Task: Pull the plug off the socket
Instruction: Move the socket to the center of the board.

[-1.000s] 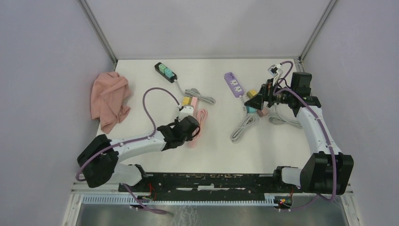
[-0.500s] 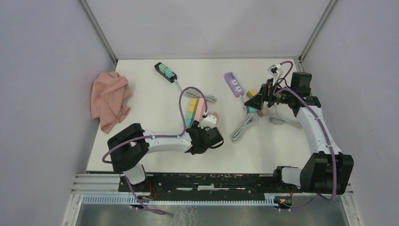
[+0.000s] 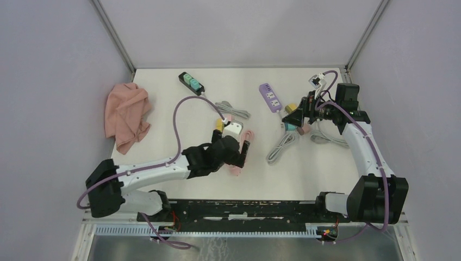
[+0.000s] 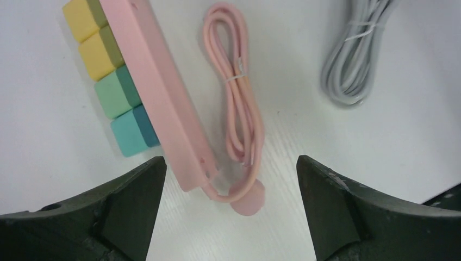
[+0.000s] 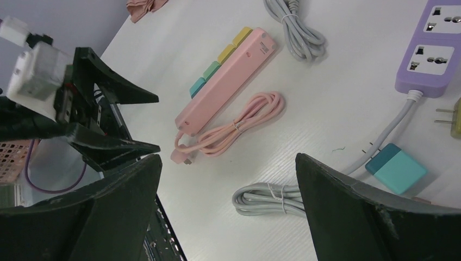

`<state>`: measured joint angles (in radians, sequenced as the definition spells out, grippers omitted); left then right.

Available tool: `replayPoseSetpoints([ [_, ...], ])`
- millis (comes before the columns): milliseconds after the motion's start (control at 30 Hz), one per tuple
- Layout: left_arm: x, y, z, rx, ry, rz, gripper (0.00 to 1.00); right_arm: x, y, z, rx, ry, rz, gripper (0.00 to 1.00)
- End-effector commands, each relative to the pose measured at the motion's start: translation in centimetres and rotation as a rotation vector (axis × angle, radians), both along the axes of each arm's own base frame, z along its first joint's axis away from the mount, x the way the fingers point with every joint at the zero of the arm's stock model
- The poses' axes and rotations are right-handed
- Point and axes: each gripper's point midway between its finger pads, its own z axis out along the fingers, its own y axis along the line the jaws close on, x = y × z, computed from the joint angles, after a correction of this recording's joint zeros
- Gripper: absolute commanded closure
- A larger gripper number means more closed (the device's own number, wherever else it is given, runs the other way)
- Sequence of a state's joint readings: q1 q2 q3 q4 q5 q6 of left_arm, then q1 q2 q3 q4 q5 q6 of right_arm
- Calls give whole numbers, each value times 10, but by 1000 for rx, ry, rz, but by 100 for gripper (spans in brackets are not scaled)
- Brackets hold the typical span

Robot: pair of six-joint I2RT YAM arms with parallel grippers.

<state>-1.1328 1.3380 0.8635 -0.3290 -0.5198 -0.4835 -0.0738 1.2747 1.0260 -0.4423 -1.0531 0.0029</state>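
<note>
Top cam barely helps here. The pink strip (image 4: 163, 103) is mostly buried under the left gripper (image 4: 231, 163), with only scraps of yellow and pink poking out. The left wrist cam shows it better but chops off its far end at 12 o'clock. Over on the right wrist cam, the purple strip (image 5: 435, 54) is cut by the frame at 2 o'clock. A yellow plug (image 5: 457, 117) is just a sliver with two prongs at 3 o'clock.

Looks-wise, a crumpled pink cloth (image 3: 128, 115) lies at the table's 9 o'clock. The pink strip is a long smooth plastic bar tipped on its side. Four blocky plugs (image 4: 117, 89) are seated in a row along it, two yellow, one green, one teal. A glossy pink cord (image 4: 239, 109) is looped and tied beside it. A grey cord (image 4: 350, 65) is coiled at 2 o'clock from the gripper. A teal plug (image 5: 397, 166), cube-shaped, lies loose near the purple strip's cable.

Left gripper's jaws are spread wide with nothing in them, and the strip's near end lies between the fingers. Right gripper (image 5: 228, 159) is wide apart too, holding nothing.
</note>
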Motion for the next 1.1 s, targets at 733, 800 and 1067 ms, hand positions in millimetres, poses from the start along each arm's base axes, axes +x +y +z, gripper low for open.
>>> replayPoseSetpoints([
  [733,75,85,16,-851,97,267,3,3,4,8,-2,-45,25,0],
  [800,76,83,8,-842,127,281,6,3,5,8,-2,-43,28,0],
  [1067,45,74,-20,-855,306,361,18,3,6,7,-3,-40,33,0],
])
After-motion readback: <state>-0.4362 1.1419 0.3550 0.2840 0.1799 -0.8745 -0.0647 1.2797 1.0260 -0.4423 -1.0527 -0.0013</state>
